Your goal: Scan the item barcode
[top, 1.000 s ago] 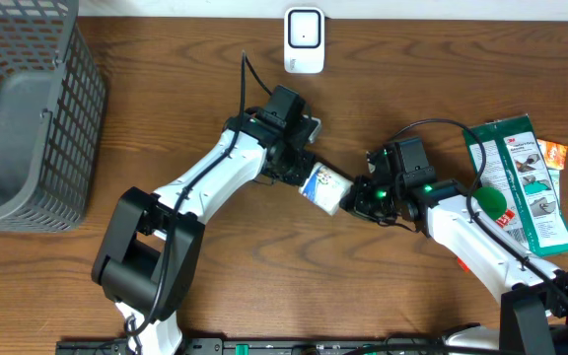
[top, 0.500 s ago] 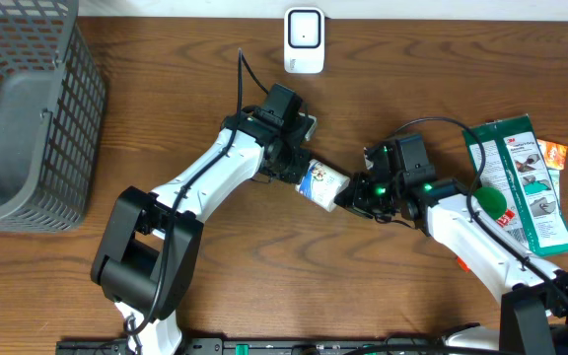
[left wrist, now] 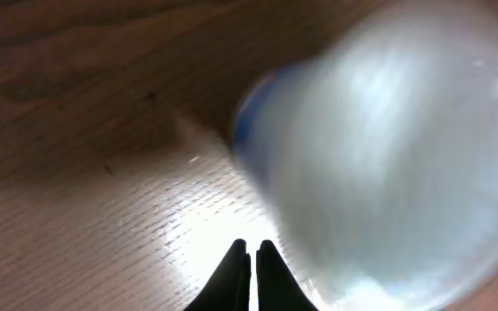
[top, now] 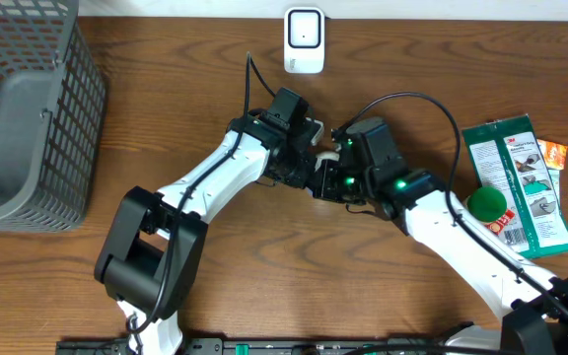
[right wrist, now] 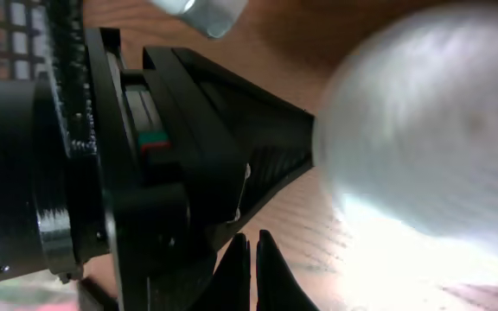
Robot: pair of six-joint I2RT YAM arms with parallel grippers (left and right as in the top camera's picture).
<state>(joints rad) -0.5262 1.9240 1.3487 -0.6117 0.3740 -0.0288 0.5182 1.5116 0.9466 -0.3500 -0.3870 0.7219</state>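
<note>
The item is a small white container with blue print. It shows blurred and close in the left wrist view [left wrist: 379,155] and in the right wrist view [right wrist: 422,138]. From overhead only a white sliver of the item [top: 321,158] shows, wedged between the two grippers. My left gripper [top: 307,170] is shut with nothing between its fingertips [left wrist: 251,250], and the item lies just right of them. My right gripper [top: 335,182] is also shut and empty [right wrist: 252,244], beside the item and facing the left gripper's black body [right wrist: 145,155]. The white scanner [top: 304,39] stands at the back edge.
A grey wire basket [top: 28,108] fills the left end of the table. A green packet [top: 516,182], an orange packet [top: 555,153] and a round green thing [top: 486,204] lie at the right. Cables arch over both arms.
My right gripper has swung up and left against the left gripper. The white item, plain between them a second ago, has moved with it and is now mostly covered.
</note>
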